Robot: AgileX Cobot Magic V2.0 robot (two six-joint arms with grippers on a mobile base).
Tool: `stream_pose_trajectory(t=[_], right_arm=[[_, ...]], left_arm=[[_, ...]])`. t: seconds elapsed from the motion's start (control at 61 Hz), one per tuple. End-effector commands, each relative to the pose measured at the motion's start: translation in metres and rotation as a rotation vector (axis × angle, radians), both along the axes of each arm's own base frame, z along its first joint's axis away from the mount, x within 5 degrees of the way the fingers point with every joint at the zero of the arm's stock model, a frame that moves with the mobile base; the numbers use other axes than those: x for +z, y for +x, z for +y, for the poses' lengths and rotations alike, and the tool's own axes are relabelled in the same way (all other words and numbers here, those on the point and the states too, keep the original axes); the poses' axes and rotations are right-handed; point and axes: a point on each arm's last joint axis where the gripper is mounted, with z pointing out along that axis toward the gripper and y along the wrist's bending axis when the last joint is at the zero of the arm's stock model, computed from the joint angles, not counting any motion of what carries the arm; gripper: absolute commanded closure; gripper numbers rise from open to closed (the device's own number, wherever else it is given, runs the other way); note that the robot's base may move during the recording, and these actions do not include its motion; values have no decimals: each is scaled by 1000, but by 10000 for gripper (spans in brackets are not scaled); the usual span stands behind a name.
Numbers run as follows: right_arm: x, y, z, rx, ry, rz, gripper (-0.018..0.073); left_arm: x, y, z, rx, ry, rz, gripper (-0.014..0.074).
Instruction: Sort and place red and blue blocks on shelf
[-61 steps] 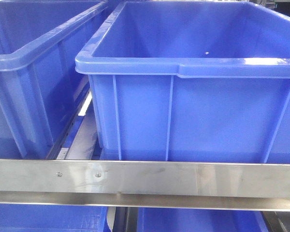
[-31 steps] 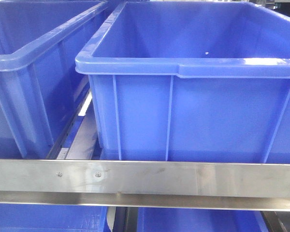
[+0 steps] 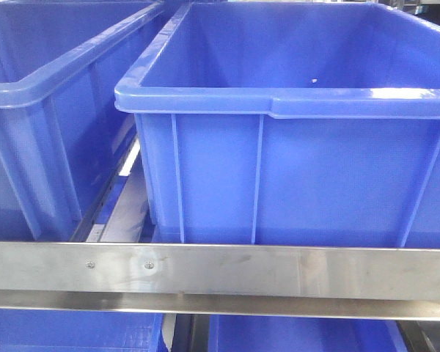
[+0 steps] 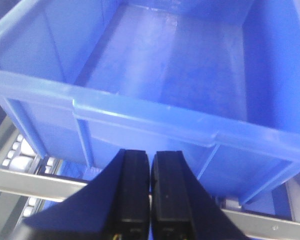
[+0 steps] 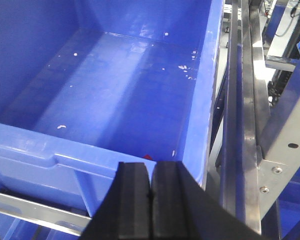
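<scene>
Shelf front rail nearest in front view, two screws seen on it, big blue bins behind. Left pincer clenched, nothing gripped, poised at bin rim. Right pincer clenched too. Tiny red speck glimpsed inside bin past right pincer, maybe red block, can't tell. Blue block not seen.

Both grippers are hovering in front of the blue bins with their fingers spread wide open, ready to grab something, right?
Not quite. Both grippers do hover in front of the blue bins, but their fingers are pressed shut, not spread. The left wrist view shows the left gripper closed with nothing in it, and the right wrist view shows the same for the right gripper.
</scene>
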Motion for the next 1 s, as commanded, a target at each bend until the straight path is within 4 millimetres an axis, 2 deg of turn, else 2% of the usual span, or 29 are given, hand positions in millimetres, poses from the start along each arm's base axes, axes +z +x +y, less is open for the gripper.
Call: stream_pose_trajectory(t=[0.0, 0.983], right_arm=[[16, 1, 1, 16, 6, -99, 506], [16, 1, 1, 16, 6, -97, 506]], left_arm=[[13, 2, -1, -10, 2, -85, 461], [10, 2, 0, -5, 4, -54, 461]])
